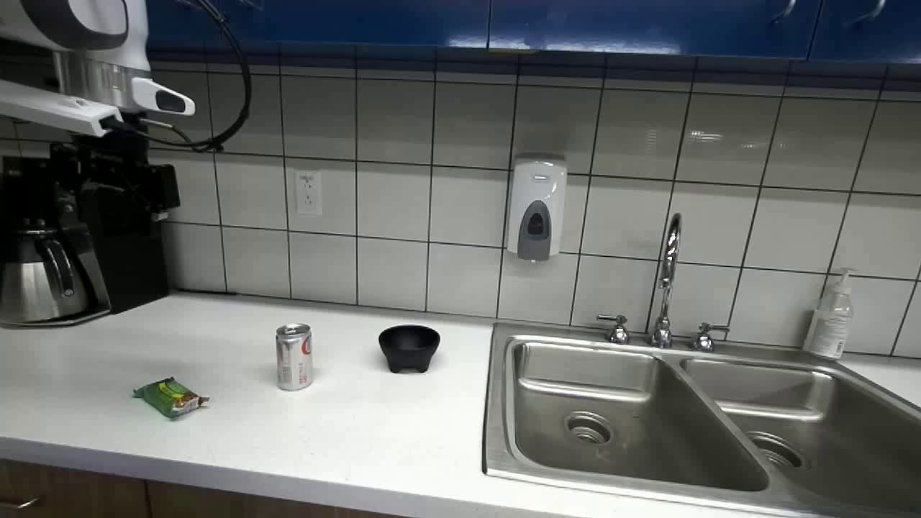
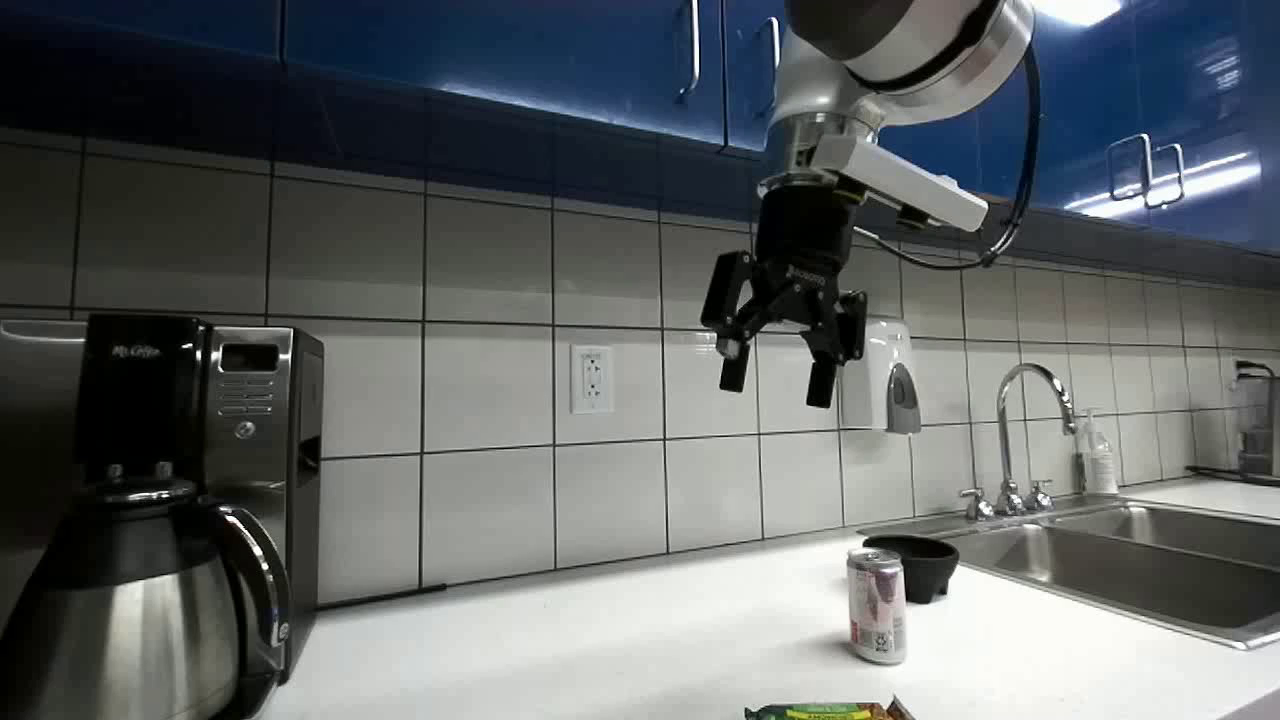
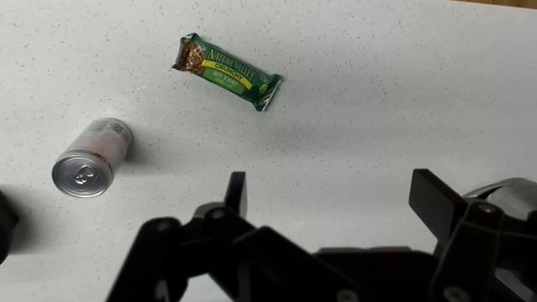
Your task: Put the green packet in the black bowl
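Green packet (image 1: 170, 398) near the front edge of the worktop (image 1: 345, 439), my pincer (image 2: 776, 381) spread and empty: grasping and placing in the black bowl (image 1: 409, 354) apparently both remain.

Green packet (image 3: 228, 72): lies flat on the worktop (image 1: 345, 432), toward its front edge; ends in 2 crimped seals, shows a brown granola print at 1 of them, reads "NATURE VALLEY CRUNCHY" on its face. Black bowl (image 1: 409, 350): stands upright farther back, well apart from the packet; is round, widest at the rim, tapers to short feet.
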Robot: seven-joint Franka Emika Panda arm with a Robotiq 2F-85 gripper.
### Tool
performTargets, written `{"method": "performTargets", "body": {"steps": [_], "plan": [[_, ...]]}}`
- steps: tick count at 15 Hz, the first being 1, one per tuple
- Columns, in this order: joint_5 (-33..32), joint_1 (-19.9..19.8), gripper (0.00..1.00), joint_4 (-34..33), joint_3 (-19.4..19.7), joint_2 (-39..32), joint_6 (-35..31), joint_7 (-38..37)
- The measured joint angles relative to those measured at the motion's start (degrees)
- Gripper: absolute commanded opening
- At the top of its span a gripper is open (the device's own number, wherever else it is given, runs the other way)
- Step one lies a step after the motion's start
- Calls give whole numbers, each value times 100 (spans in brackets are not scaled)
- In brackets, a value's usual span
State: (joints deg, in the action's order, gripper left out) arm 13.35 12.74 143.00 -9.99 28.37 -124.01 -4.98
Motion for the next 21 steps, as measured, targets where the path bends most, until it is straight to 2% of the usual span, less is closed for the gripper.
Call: {"method": "performTargets", "body": {"steps": [21], "plan": [[-17,6,100,164,-16,-196,-4,10]]}}
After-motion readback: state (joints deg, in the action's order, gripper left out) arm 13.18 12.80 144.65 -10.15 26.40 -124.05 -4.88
